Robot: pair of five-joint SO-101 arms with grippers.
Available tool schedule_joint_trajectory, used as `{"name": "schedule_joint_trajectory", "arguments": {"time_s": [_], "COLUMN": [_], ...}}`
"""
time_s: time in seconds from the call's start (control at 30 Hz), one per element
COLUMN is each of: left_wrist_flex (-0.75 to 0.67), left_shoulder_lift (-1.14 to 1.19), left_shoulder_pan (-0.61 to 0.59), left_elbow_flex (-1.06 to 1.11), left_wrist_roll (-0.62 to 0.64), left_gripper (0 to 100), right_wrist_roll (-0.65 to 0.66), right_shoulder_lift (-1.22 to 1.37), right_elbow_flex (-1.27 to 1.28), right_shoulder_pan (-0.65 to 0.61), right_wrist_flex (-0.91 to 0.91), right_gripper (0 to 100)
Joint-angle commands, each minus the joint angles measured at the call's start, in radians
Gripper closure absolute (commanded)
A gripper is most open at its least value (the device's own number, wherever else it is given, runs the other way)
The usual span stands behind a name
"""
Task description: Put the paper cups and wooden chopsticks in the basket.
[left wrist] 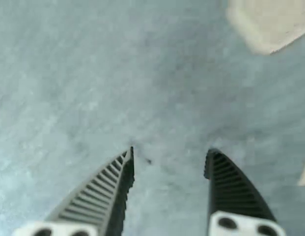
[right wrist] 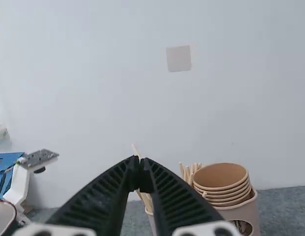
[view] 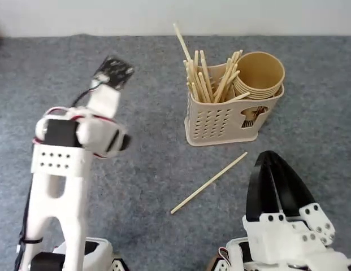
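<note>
A beige perforated basket [view: 220, 121] stands at the back of the grey mat. It holds a stack of paper cups [view: 260, 70] and several wooden chopsticks [view: 206, 79] standing upright. One loose chopstick [view: 209, 182] lies slanted on the mat just in front of the basket. My right gripper [view: 269, 155] is shut and empty, its tips high above the table. In the right wrist view it [right wrist: 140, 161] is raised towards the wall, with the cups [right wrist: 223, 182] beyond it. My left gripper [left wrist: 170, 153] is open over bare mat, and a basket corner [left wrist: 265, 22] shows farther off.
The left arm [view: 79, 135] rises over the left half of the mat, well apart from the basket. A white wall [right wrist: 142, 73] stands behind the table. Open mat lies between the two arms and to the basket's left.
</note>
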Motion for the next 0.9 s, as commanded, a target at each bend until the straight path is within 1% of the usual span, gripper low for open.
{"name": "schedule_joint_trajectory", "arguments": {"time_s": [0.0, 0.07, 0.1, 0.17, 0.23, 0.3, 0.43, 0.7, 0.8, 0.87], "left_wrist_flex": [-0.011, 0.077, 0.110, 0.146, 0.143, 0.112, -0.023, -0.427, -0.565, -0.628], "left_shoulder_lift": [-0.035, -0.041, -0.043, -0.043, -0.037, -0.037, -0.035, -0.034, -0.034, -0.034], "left_shoulder_pan": [-0.072, -0.061, -0.038, 0.012, 0.080, 0.147, 0.307, 0.592, 0.664, 0.689], "left_elbow_flex": [0.088, 0.108, 0.110, 0.110, 0.117, 0.134, 0.191, 0.427, 0.507, 0.539], "left_wrist_roll": [-0.198, -0.336, -0.373, -0.376, -0.374, -0.334, -0.158, 0.092, 0.192, 0.227], "left_gripper": [78, 80, 80, 80, 79, 77, 75, 74, 74, 75], "right_wrist_roll": [0.006, 0.006, 0.006, 0.006, 0.006, 0.006, 0.006, 0.006, 0.006, 0.006], "right_shoulder_lift": [0.004, 0.004, 0.004, 0.004, 0.004, 0.004, 0.004, 0.002, 0.002, 0.002], "right_elbow_flex": [0.005, 0.005, 0.005, 0.005, 0.005, 0.003, 0.002, -0.002, -0.002, -0.002], "right_shoulder_pan": [0.013, 0.013, 0.013, 0.013, 0.013, 0.013, 0.015, 0.015, 0.015, 0.015], "right_wrist_flex": [-0.025, -0.025, -0.025, -0.025, -0.025, -0.025, -0.025, -0.025, -0.022, -0.021], "right_gripper": [99.0, 99.0, 99.0, 99.0, 99.0, 99.0, 99.0, 99.0, 99.0, 99.0]}}
